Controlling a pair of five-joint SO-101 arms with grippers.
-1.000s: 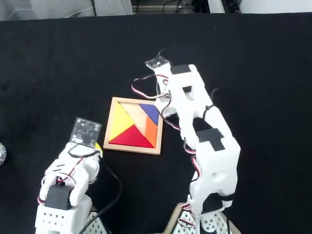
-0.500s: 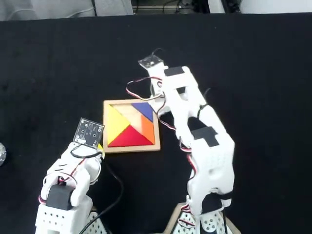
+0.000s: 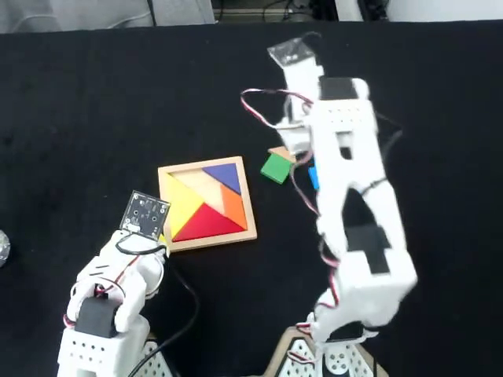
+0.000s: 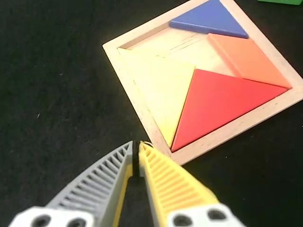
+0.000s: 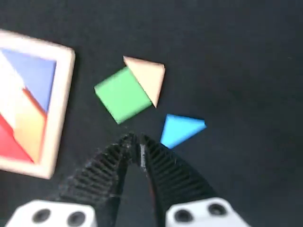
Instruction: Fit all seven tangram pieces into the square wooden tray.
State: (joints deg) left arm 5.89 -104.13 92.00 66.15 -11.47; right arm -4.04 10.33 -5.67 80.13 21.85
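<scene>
— Loose pieces?
— Green square (image 5: 124, 94), tan triangle (image 5: 147, 75), blue triangle (image 5: 180, 130): on surface beside tray (image 5: 60, 104), just ahead of right pincer (image 5: 138, 142), pressed together, empty.
— Left pincer (image 4: 137, 150)?
— Pressed together, empty; farther off, across tray.

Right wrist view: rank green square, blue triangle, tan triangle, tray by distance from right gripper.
1. Green square and blue triangle: either side of right gripper, too close to call.
2. Tan triangle: just beyond the square.
3. Tray: farthest, off past the square.
</scene>
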